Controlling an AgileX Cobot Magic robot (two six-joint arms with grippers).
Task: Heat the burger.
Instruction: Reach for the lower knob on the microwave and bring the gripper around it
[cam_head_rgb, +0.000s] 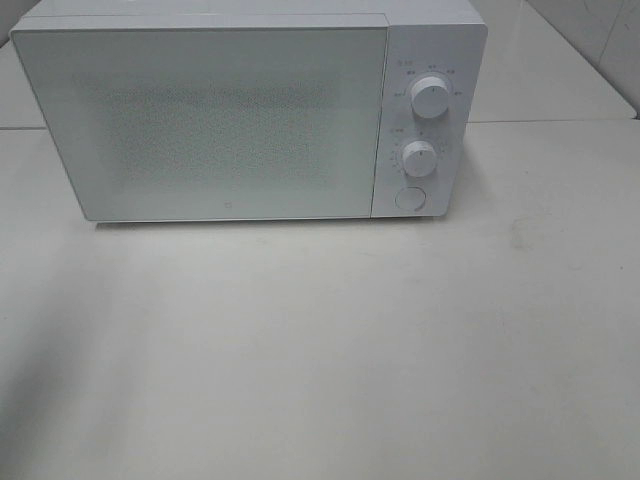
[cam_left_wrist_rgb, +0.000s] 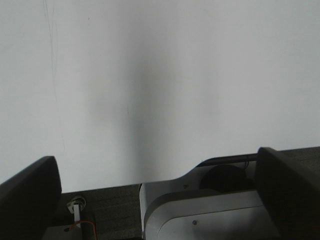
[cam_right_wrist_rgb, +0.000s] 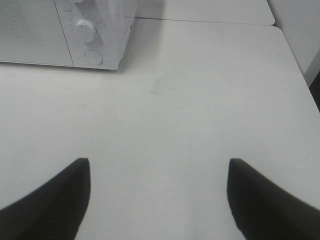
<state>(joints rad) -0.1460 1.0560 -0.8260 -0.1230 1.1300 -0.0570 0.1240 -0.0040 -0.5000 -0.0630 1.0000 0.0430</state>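
Observation:
A white microwave stands at the back of the table with its door shut. It has two white knobs and a round button on its right panel. Its lower right corner also shows in the right wrist view. The burger is out of view in every frame. My left gripper is open and empty above a plain white surface. My right gripper is open and empty over the bare table, in front and to the right of the microwave. Neither gripper shows in the exterior high view.
The white table stretches in front of the microwave. A faint smudge marks the table near the microwave's right corner. A white and grey robot part shows below the left gripper. The table's right edge is visible.

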